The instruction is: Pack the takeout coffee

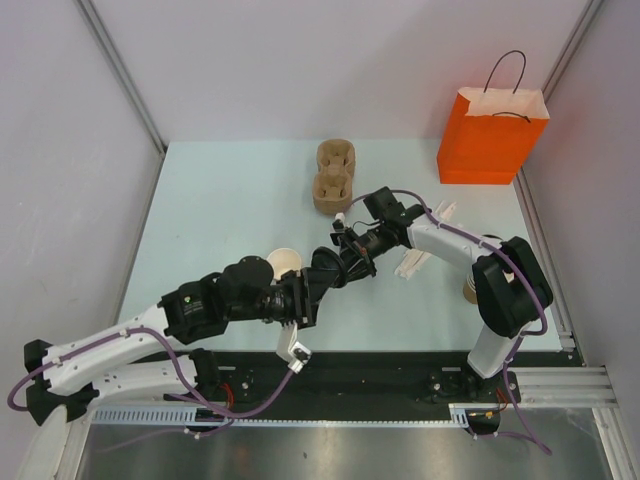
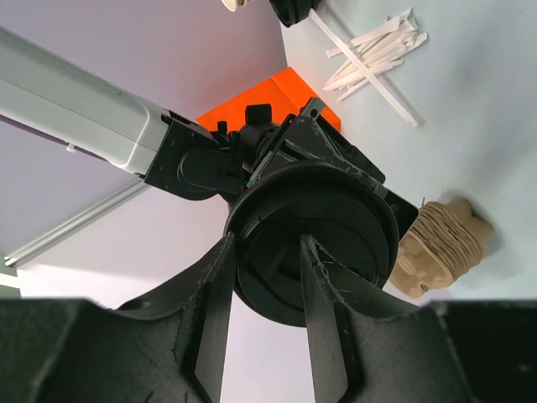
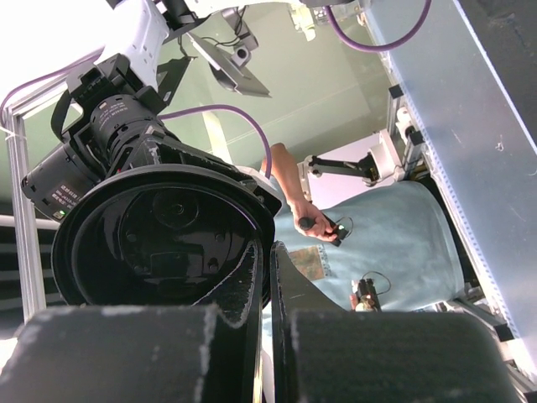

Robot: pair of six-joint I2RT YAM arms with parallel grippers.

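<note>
The black lid [image 3: 159, 227] looks light, thin and springy, best pinched at its rim, where the right tool [image 3: 265, 252] is clamped shut, while the left tool [image 2: 267, 245] stands half-spread against its face, grip unclear.

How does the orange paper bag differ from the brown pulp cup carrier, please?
The orange paper bag stands upright at the far right of the table, while the brown pulp carrier sits low near the far middle. The bag is bright and flat-sided with thin dark loop handles; the carrier is dull and moulded into two round pockets. Both rest on the table, with nothing touching them.
</note>
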